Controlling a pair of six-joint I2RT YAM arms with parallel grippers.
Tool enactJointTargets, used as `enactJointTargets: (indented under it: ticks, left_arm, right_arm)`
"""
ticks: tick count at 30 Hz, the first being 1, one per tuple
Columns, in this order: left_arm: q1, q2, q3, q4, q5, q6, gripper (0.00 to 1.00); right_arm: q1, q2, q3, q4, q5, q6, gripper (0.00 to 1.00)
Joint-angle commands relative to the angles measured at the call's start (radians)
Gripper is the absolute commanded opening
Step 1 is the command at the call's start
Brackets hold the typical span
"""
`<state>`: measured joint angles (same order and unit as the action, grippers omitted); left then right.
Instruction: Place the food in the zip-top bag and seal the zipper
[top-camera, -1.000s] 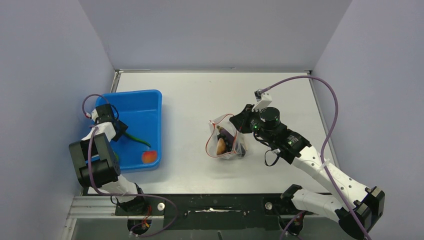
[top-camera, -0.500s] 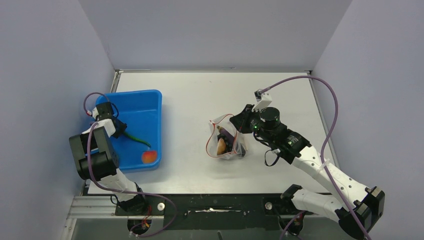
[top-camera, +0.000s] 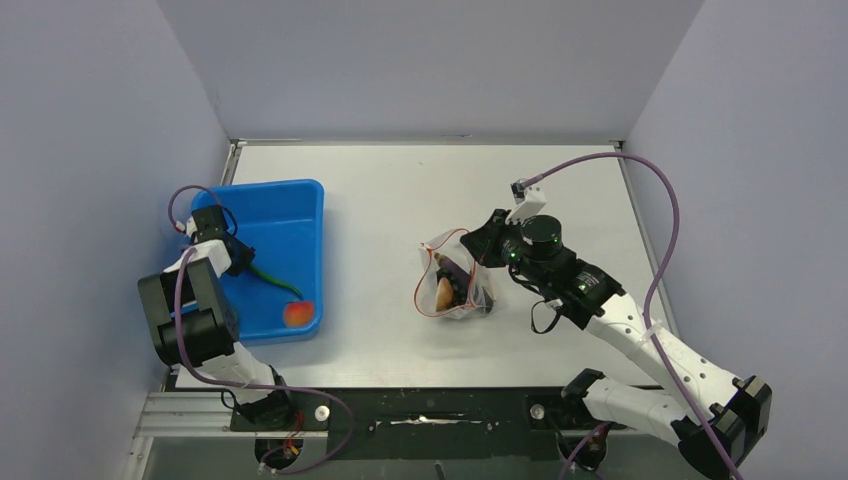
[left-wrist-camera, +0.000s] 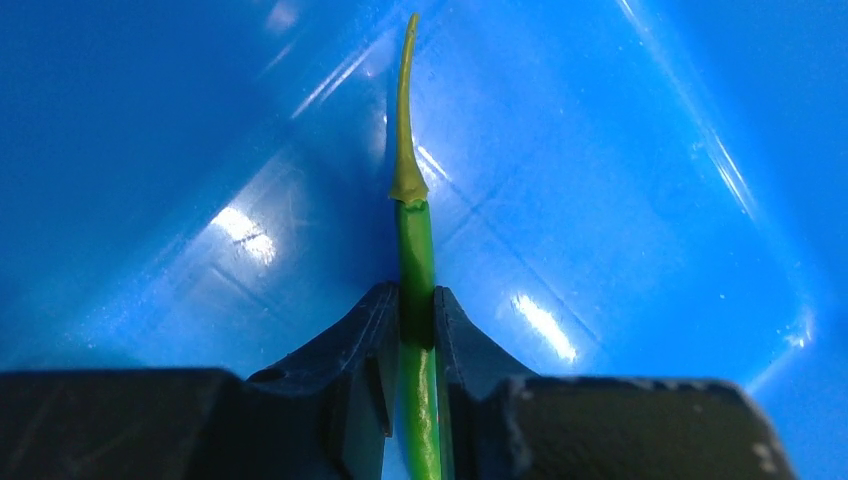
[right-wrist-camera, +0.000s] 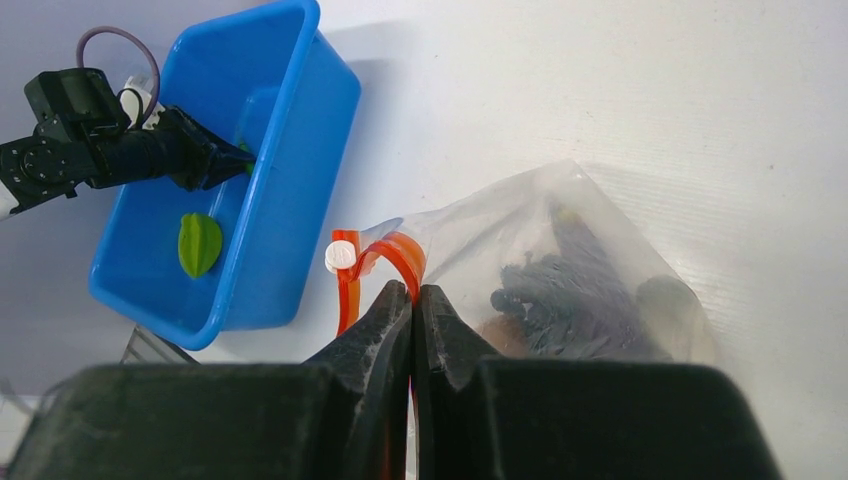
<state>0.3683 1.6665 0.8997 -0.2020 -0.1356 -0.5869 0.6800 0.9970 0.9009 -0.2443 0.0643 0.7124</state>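
Bag (right-wrist-camera: 590, 225) x1, tray (top-camera: 295, 215) x1, pod (left-wrist-camera: 415, 250) x1

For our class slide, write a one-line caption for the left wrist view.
Left gripper shut on the long green pod inside the blue tray.

The left arm's bulky black elbow joint (top-camera: 190, 335) has swung a little away from the near edge of the grey bench (top-camera: 400, 190) and in toward the left wall. The arm now folds tighter behind the left hand (left-wrist-camera: 417, 305), which pinches the long thin green toy pod (left-wrist-camera: 415, 240) over the blue plastic tray (top-camera: 300, 205). Most of that swing came early, with only a slight settling afterwards. The right arm's forearm (top-camera: 600, 300) has crept marginally toward the near right. The right hand (right-wrist-camera: 412, 290), clamped on the thin red zipper strip (right-wrist-camera: 348, 295) of the small clear crinkly plastic bag (right-wrist-camera: 600, 240), has barely shifted with it.
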Motion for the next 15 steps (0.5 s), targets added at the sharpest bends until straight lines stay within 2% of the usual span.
enactJointTargets:
  ticks: [1, 8, 15]
  left_arm:
    - [0.002, -0.085, -0.008, 0.01, 0.028, 0.004, 0.15]
    - [0.001, -0.181, -0.049, 0.022, 0.022, -0.006, 0.15]
    - [-0.011, -0.363, -0.106, 0.073, 0.051, -0.008, 0.15]
  right_arm:
    - [-0.007, -0.025, 0.02, 0.045, 0.011, 0.012, 0.0]
    - [-0.006, 0.0, 0.018, 0.056, -0.012, 0.032, 0.0]
    - [-0.007, 0.023, 0.03, 0.062, -0.031, 0.064, 0.0]
